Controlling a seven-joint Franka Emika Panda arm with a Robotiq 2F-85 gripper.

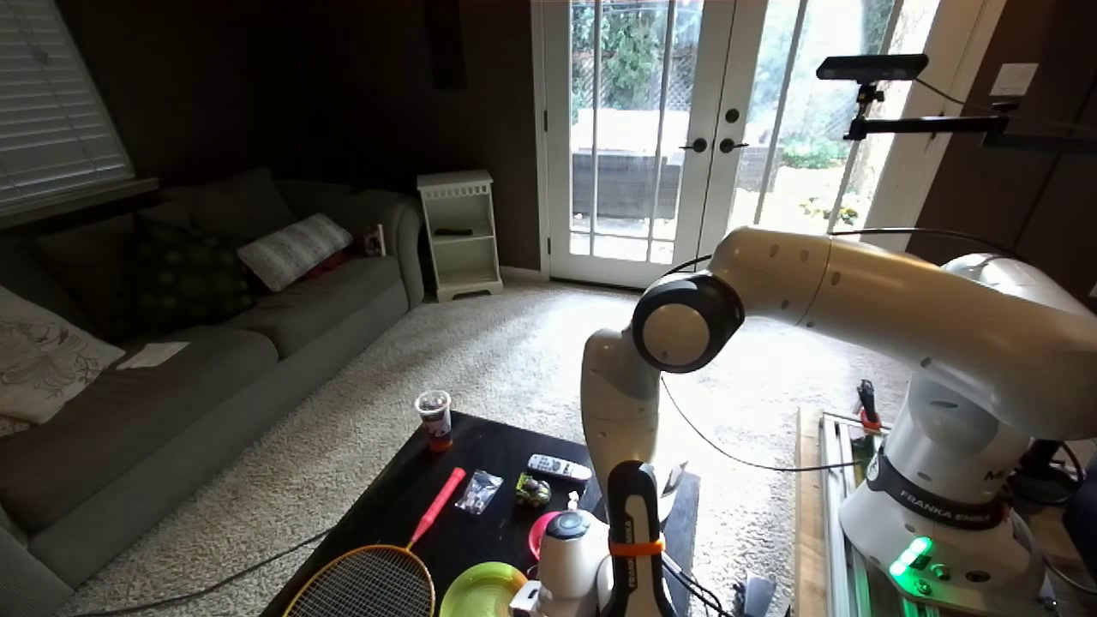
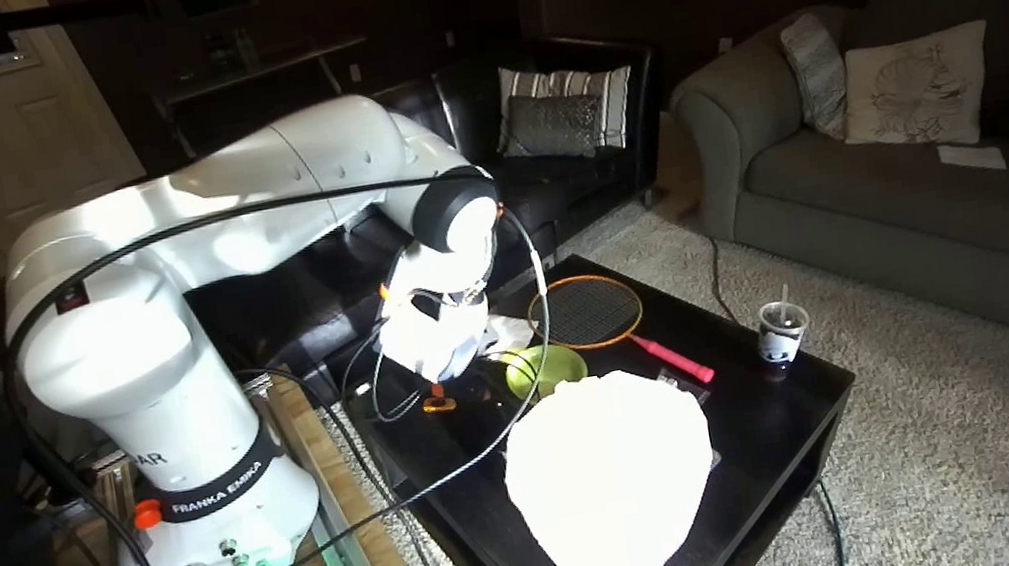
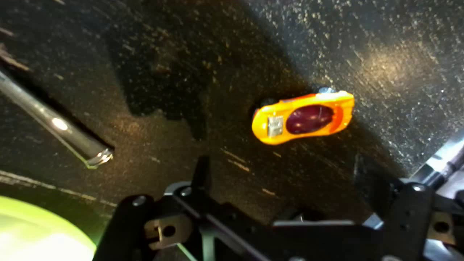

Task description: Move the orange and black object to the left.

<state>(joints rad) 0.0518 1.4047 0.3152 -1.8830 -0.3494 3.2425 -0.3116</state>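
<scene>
Hanging spread wide and holding nothing, the gripper [image 3: 281, 170] is probably set to straddle the orange, dark-windowed toy car [image 3: 303, 117] toward the robot-side edge of the bench [image 2: 770, 423]; the cup [image 1: 435, 422] stands by a corner, perhaps for safety. I count one car, one cup, one green bowl [image 1: 484, 591], one racket [image 2: 593, 315], one remote [image 1: 560, 468].

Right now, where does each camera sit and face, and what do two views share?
An exterior view: raised near the racket, facing glass doors; arm and base show.
An exterior view: raised near the opposite end of the table, facing a black couch; arm and base show.
Wrist view: mounted by the open gripper, which shows, facing down at an orange toy car.
Both exterior views share racket, table, cup.
</scene>
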